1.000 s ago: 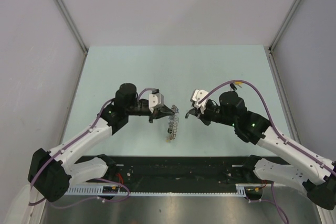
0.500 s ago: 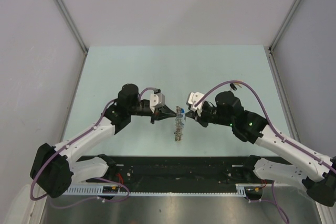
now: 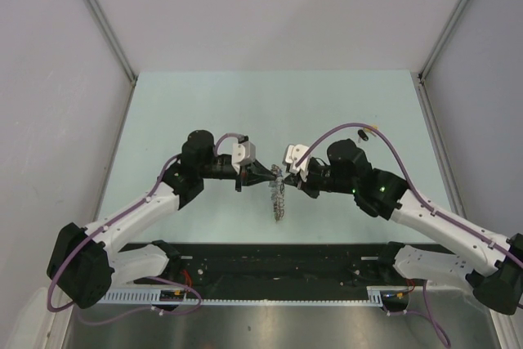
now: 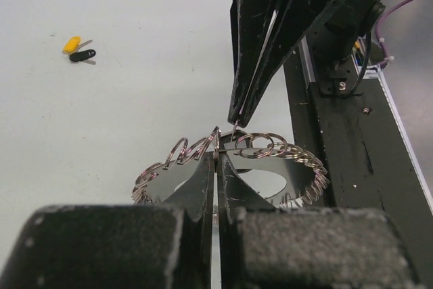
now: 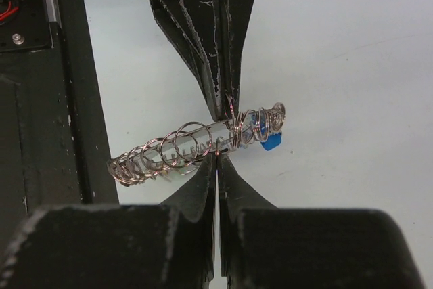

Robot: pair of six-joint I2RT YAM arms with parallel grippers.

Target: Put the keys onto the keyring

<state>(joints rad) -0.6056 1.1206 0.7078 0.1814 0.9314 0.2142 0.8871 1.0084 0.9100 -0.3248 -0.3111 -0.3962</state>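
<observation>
Two arms reach inward over the pale surface (image 3: 204,104) and meet tip to tip near its middle. The keyring (image 3: 279,198) sits between them as a stretched-out coil of silver loops. In the top view its long axis runs from the claw tips back toward the arm bases, and its blue tag (image 5: 270,141) is at the end by the claws. The left claw (image 3: 270,176) is clenched on a loop at that end. The right claw (image 3: 288,179) is clenched too, with its tips touching the coil from the other side, but I cannot tell whether it nips a loop. The keys lie on the surface well apart from the keyring. The yellow-tagged key (image 4: 71,44) and the black-tagged key (image 4: 82,55) lie just beside each other, roughly parallel.
</observation>
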